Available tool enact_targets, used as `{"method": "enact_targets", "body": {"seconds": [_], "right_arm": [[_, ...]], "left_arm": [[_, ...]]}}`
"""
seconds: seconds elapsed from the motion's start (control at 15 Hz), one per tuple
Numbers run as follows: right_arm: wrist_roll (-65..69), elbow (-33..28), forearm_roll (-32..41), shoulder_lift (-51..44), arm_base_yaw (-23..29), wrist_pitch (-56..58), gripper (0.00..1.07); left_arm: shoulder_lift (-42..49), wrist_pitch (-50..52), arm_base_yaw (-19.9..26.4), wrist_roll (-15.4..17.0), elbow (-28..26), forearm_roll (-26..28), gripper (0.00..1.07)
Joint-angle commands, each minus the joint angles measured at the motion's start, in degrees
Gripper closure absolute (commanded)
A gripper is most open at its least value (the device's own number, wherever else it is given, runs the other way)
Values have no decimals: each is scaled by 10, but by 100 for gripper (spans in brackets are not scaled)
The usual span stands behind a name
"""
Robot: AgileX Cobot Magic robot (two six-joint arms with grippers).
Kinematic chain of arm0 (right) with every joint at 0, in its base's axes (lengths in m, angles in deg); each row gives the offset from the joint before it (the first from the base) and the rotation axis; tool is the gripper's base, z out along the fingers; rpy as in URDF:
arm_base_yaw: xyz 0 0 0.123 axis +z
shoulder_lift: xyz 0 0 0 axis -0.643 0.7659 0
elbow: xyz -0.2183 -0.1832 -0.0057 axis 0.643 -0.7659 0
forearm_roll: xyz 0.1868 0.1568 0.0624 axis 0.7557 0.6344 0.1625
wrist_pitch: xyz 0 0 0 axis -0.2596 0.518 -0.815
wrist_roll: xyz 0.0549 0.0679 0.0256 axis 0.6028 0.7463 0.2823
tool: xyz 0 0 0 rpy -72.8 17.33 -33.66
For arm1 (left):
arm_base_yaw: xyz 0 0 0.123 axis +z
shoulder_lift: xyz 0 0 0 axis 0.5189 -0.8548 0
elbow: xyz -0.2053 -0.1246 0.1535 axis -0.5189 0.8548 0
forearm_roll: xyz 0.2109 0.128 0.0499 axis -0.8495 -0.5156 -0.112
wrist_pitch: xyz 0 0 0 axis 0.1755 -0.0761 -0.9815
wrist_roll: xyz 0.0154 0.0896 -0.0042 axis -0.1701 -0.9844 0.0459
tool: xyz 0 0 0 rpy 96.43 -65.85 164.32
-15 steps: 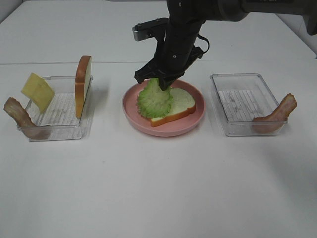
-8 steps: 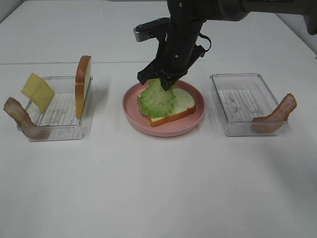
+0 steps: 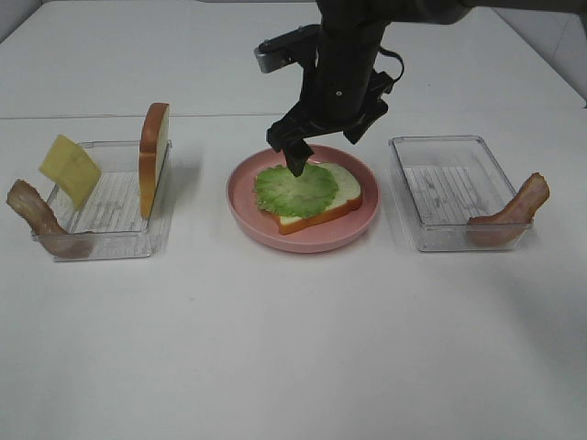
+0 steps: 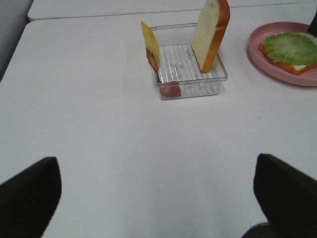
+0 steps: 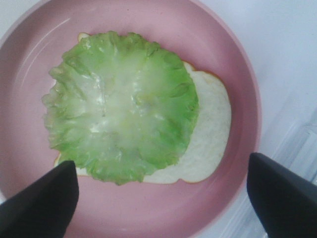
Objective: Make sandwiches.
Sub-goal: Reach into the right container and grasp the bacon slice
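**A:** Where is the sandwich found?

**B:** Its lower bread slice (image 3: pixel 347 191) is laid flat in the pink plate (image 3: pixel 307 242) at the middle of the table (image 3: pixel 275 348). The lettuce leaf (image 3: pixel 295 190) is spread on top of it. From the high camera, the left part of the slice is covered by the leaf and white crumb is left showing on the right.

**A:** How is the right gripper set?

**B:** The right gripper (image 3: pixel 326 147) is held just above the plate with its jaws spread wide, and nothing is pinched. In its wrist view the leaf is seen lying flat between the two dark fingertips (image 5: pixel 42 201), clamped by neither.

**A:** And the left gripper?

**B:** The left gripper (image 4: pixel 156 196) is likewise seen spread wide over bare table, and nothing is gripped by it.

**A:** What is kept in the trays?

**B:** In the left tray (image 3: pixel 110 246) an upright bread slice (image 3: pixel 153 158) is stood on edge against the wall nearer the plate. A cheese square (image 3: pixel 70 170) is propped at a tilt on the opposite side, and a bacon strip (image 3: pixel 35 218) is draped over the front-left corner. In the right tray (image 3: pixel 431 240) a second bacon strip (image 3: pixel 514 207) is leaned into the front-right corner, with its end raised above the rim. Each tray is set beside the plate and is not touched by it.
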Motion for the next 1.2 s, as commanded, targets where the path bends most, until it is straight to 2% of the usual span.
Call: {"method": "enact_targets", "body": {"seconds": [0.07,0.2,0.4,0.6,0.67,0.73,0.8,0.93,1.0,1.07,1.2], "right_arm": [[15,1,-6,-44,-3,33,18],[25,1,-19,-70,-10,53,18],[41,1,-10,-128,-62,94,18],[41,1,-6,-190,-151,136,18],[41,0,-6,-194,-164,145,18],[43,-1,14,-196,-214,172,18],[40,-3,23,-195,-228,178,18],[18,-33,77,-196,-283,167,19],[4,-72,121,-195,-323,152,19],[-3,-85,133,-195,-335,143,19],[-28,-151,182,-194,-369,99,19]], "left_arm": [[7,2,2,2,2,4,7],[7,2,2,2,2,4,7],[7,2,2,2,2,4,7],[7,2,2,2,2,4,7],[7,2,2,2,2,4,7],[7,2,2,2,2,4,7],[7,2,2,2,2,4,7],[7,2,2,2,2,4,7],[7,2,2,2,2,4,7],[7,2,2,2,2,4,7],[7,2,2,2,2,4,7]]}}
